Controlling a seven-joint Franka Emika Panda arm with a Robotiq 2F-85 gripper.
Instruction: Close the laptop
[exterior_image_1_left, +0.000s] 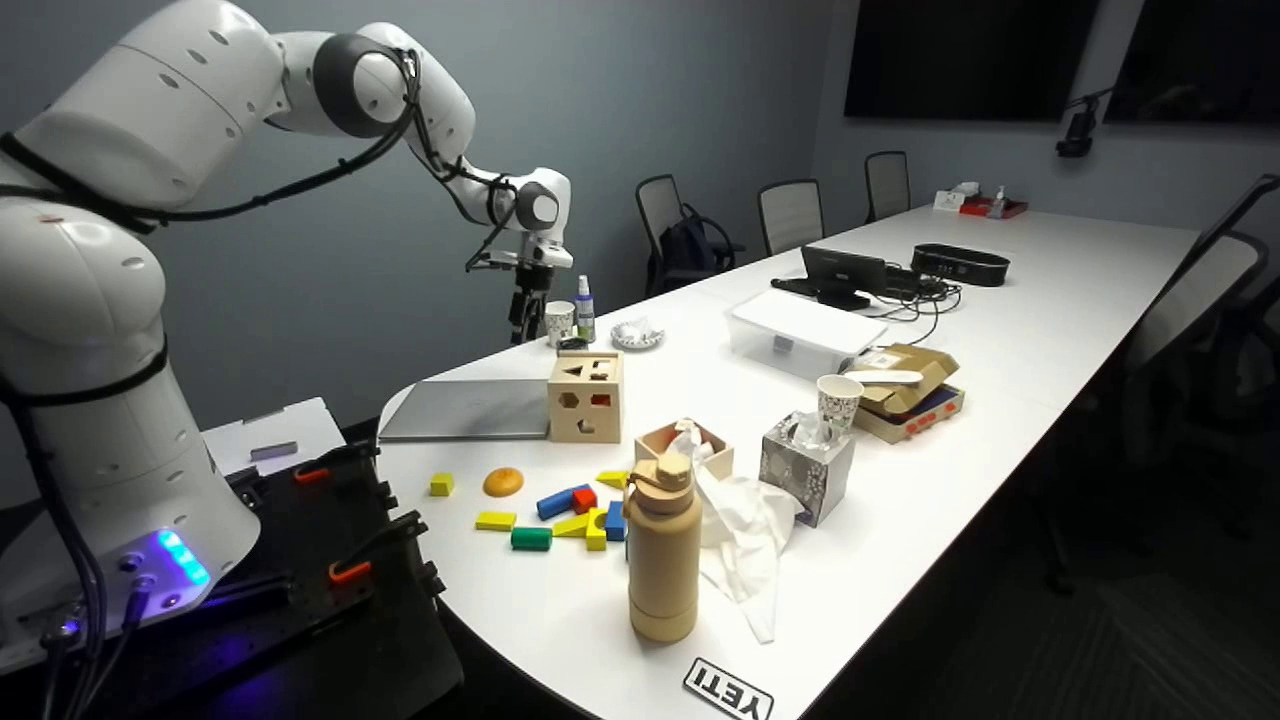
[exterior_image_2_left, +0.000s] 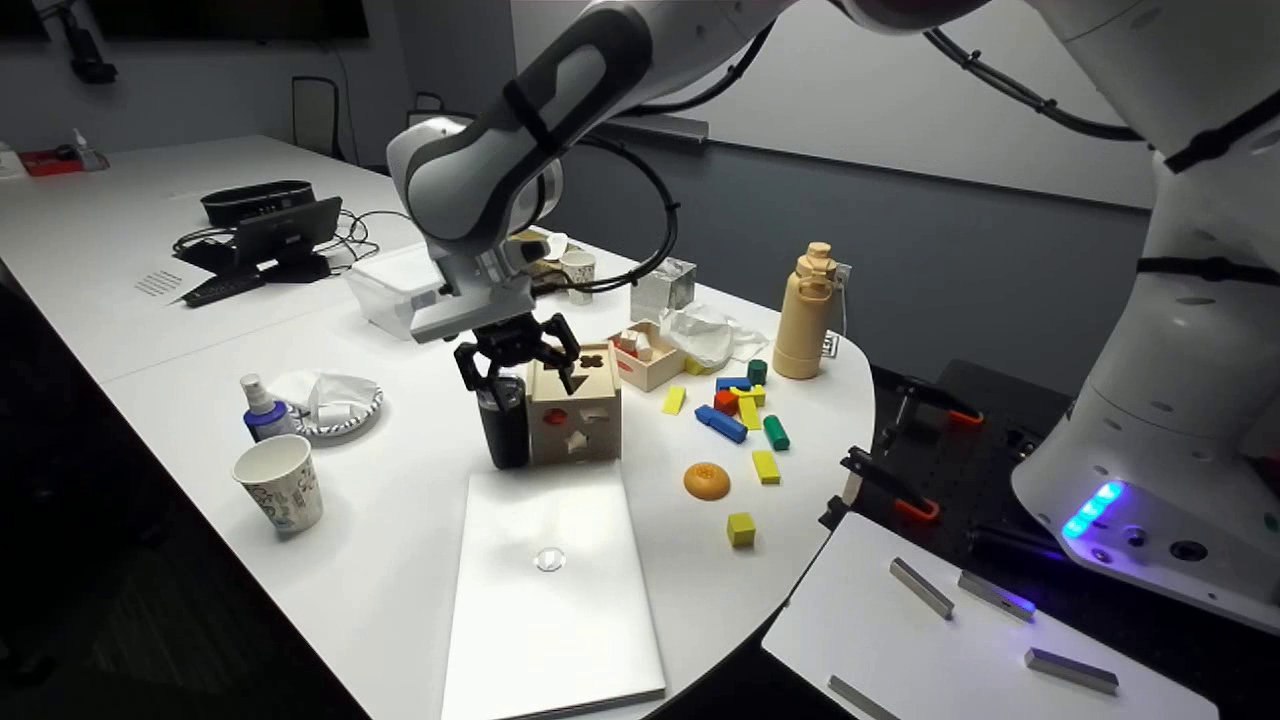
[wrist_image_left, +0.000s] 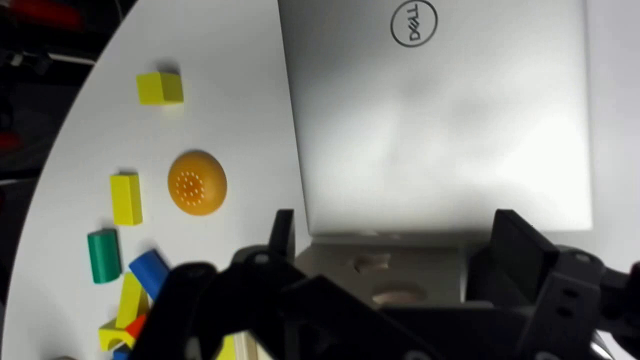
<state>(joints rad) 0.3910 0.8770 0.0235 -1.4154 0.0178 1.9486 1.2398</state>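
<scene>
Black fingers (wrist_image_left: 284, 235) are standing wide apart, and the end effector (wrist_image_left: 394, 225) is holding nothing. It is hanging in the air near the wooden cube (exterior_image_2_left: 575, 415) and the dark tumbler (exterior_image_2_left: 507, 430) at the cube's left in an exterior view; its exact height is escaping me. On their near side, the laptop (exterior_image_2_left: 548, 630) is lying on the counter (exterior_image_2_left: 390, 580), its silver lid (wrist_image_left: 440, 125) looking folded down flat. So the closing is probably done, and the step in hand is likely calling for a clean withdrawal. Doing that well is meaning a slow lift straight up before any sideways travel, since spread fingers are risking a knock to the tumbler or a shove of the cube into the laptop. If the lid is hiding a slight gap, a gentle press is serving better than a push. Farther out, a paper cup (exterior_image_2_left: 285, 485) is standing left of the laptop and an orange dome (exterior_image_2_left: 707, 481) is lying right, so the path away is needing height.
</scene>
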